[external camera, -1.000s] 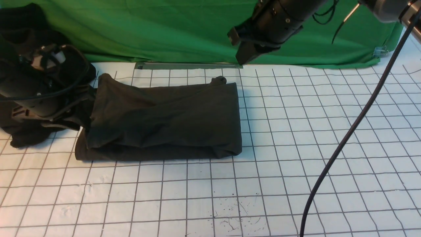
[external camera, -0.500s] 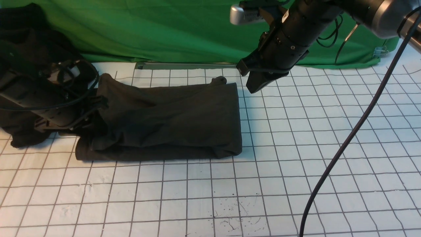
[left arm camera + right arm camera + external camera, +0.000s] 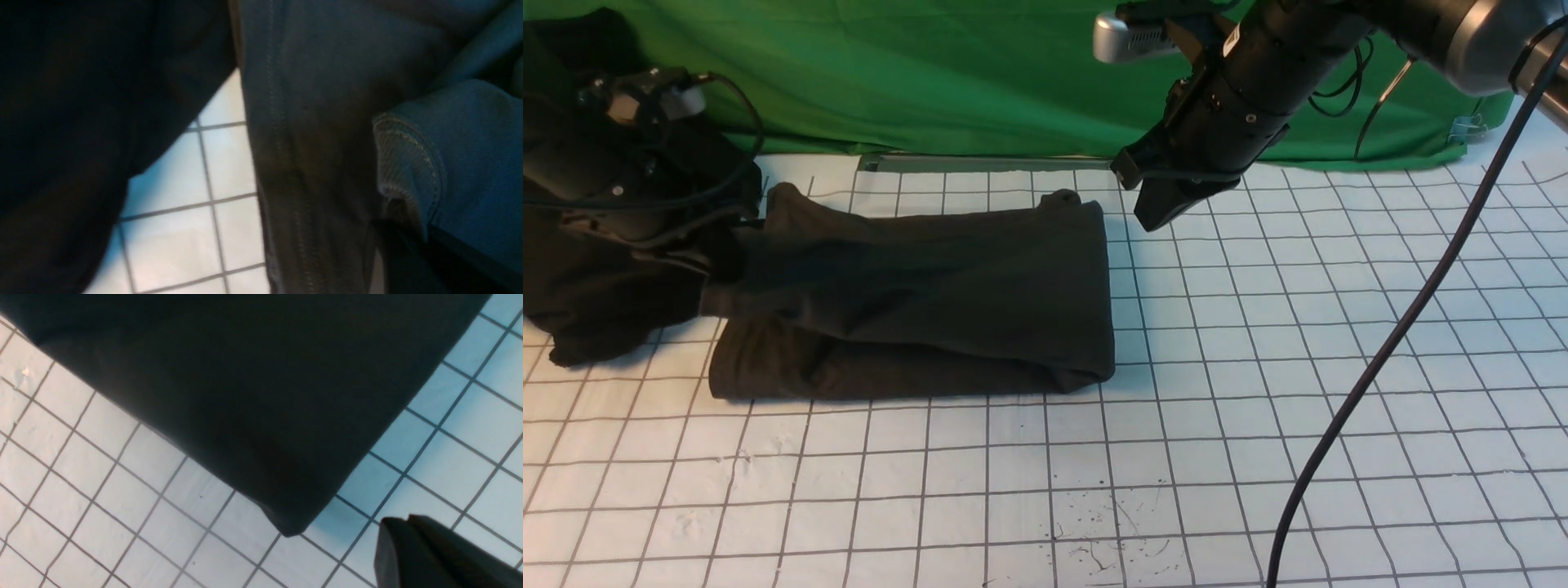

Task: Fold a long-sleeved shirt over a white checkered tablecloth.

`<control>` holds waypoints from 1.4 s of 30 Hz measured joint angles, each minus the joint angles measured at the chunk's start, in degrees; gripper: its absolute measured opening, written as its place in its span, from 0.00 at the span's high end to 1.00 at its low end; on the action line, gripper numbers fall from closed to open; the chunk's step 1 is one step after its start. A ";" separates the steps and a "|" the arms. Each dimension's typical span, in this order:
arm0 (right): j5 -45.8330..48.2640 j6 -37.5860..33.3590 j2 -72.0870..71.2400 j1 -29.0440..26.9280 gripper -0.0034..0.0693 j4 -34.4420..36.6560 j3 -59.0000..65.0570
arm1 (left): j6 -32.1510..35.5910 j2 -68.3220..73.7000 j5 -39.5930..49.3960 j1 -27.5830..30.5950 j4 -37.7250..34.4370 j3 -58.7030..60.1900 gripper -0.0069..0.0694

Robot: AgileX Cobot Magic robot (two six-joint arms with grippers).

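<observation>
Nearest me, the tablecloth [image 3: 1258, 457] covers the worktop, with a patch of black specks [image 3: 1107, 523] at 6 o'clock and my right arm's cable [image 3: 1347, 408] crossing it toward 5 o'clock.

Mid-worktop, the shirt [image 3: 947, 286] lies folded into a long band running from 9 o'clock toward the centre, its right edge a squared fold. Its upper layer is lifted at the left end and drawn taut toward my left pincer [image 3: 715, 253].

At 9 o'clock that left pincer has closed on the shirt's left edge; in the left wrist view a stitched hem [image 3: 408, 159] bunches up right at the pincer, with checkered cloth showing below.

Behind it, at 10 o'clock, a blacker heap [image 3: 572, 310] sits just beside the shirt's end.

Farther back, my right pincer [image 3: 1164, 208] hangs above the tablecloth just beyond the shirt's far right corner, jaws together, holding nothing.

Farthest off, a green cloth [image 3: 931, 73] hangs along the back edge.
</observation>
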 joint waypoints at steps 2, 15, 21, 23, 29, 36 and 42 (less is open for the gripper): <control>0.00 -0.10 0.00 0.00 0.94 0.06 0.00 | 0.53 0.00 -0.19 0.00 0.71 -0.22 0.88; 0.00 -0.15 0.00 2.02 0.94 0.01 0.00 | -4.94 0.81 1.40 -0.05 9.57 -0.99 0.58; -0.07 -0.15 0.00 3.19 0.94 0.06 0.00 | -5.66 0.69 3.76 -0.05 7.01 -4.01 0.34; -0.07 -0.15 0.00 3.45 0.94 0.06 0.05 | -5.48 0.06 5.39 -0.23 3.45 -4.61 0.35; -0.26 -0.15 -0.38 4.36 0.94 0.23 4.19 | -1.15 -1.68 11.80 -5.79 0.59 -4.78 0.71; -1.56 -3.40 -0.44 7.67 0.94 0.19 14.15 | 0.08 -1.54 2.82 -13.91 1.75 -2.75 0.91; -8.57 -3.32 -0.22 10.15 0.94 0.41 15.81 | -2.10 2.40 -0.91 -13.95 4.06 -2.70 0.92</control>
